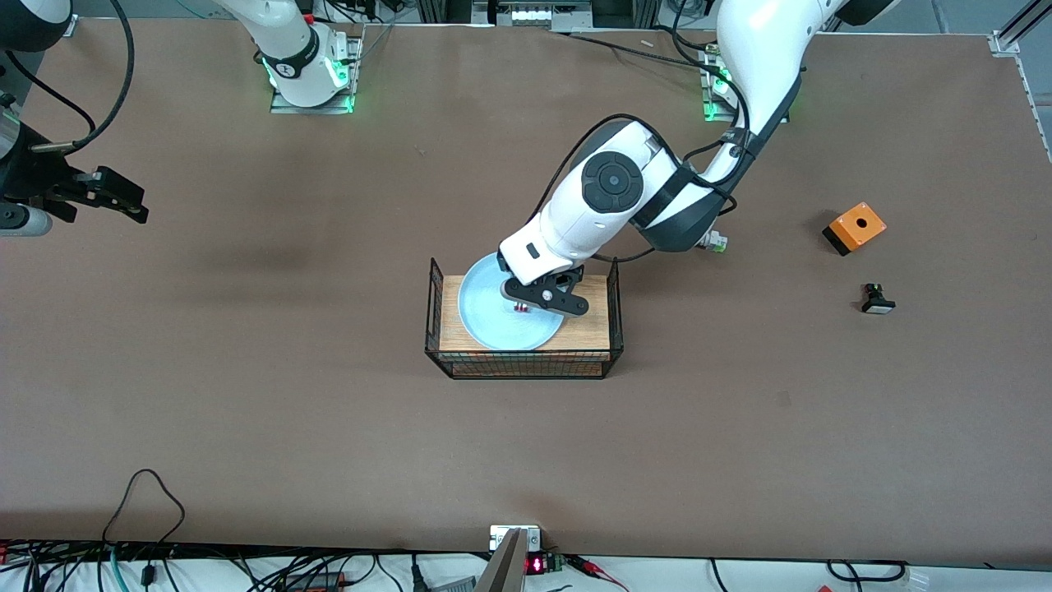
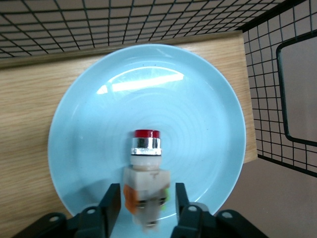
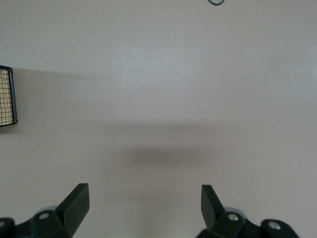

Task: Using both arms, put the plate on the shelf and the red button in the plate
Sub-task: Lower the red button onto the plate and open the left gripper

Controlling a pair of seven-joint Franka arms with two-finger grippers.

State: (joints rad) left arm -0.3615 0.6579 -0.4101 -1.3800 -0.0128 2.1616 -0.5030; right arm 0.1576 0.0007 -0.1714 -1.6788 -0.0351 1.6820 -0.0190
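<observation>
Brown worktop (image 1: 246,395); wire basket (image 1: 436,316) holds plate (image 1: 485,316). Left claw (image 2: 146,203), slightly spread, flanks red button (image 2: 146,168) over plate centre. Lift straight up, avoiding knocks. Right claw (image 3: 143,201) waits, spread wide.

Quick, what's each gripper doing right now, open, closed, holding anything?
Left gripper: over the plate, fingers slightly apart around the red button; grip cannot be told.
Right gripper: open, empty, waiting over bare table.
</observation>
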